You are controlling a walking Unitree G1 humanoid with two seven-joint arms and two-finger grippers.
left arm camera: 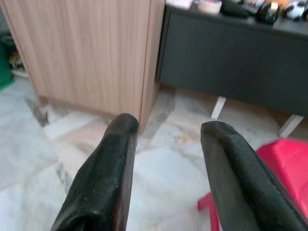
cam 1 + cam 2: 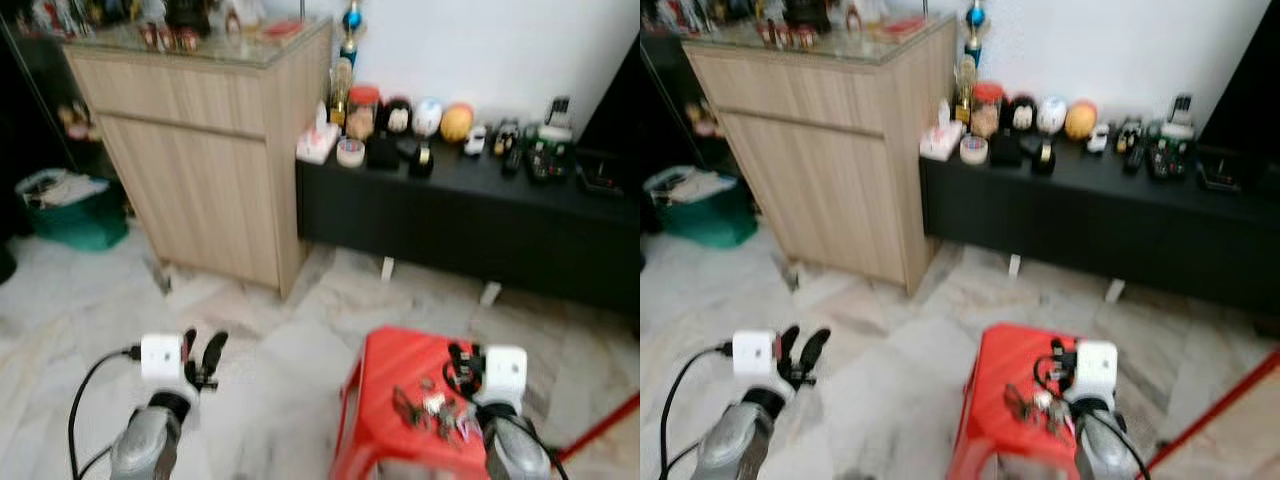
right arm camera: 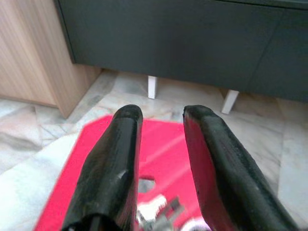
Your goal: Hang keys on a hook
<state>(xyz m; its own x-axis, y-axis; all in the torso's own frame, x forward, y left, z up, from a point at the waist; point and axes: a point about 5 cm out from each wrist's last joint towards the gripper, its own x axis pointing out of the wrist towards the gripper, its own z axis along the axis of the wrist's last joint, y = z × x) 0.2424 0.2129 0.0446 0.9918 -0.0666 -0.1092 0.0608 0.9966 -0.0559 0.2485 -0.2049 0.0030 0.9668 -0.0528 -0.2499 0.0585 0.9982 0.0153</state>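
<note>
A bunch of keys [image 2: 430, 408] lies on top of a red plastic stool [image 2: 385, 385] low in the scene, right of centre. My right gripper [image 2: 460, 362] hovers just over the stool's right side, next to the keys, open with nothing between its fingers. In the right wrist view the keys [image 3: 158, 211] show low between the two black fingers [image 3: 115, 154], above the red stool top [image 3: 161, 144]. My left gripper [image 2: 203, 352] is open over the marble floor, left of the stool, holding nothing; its fingers [image 1: 108, 168] point toward the cabinet corner.
A light wooden cabinet [image 2: 200, 150] stands at the back left. A low black bench [image 2: 480, 215] with several small items runs along the white wall. A green bin [image 2: 72, 215] sits far left. A red bar [image 2: 600, 430] crosses the lower right corner.
</note>
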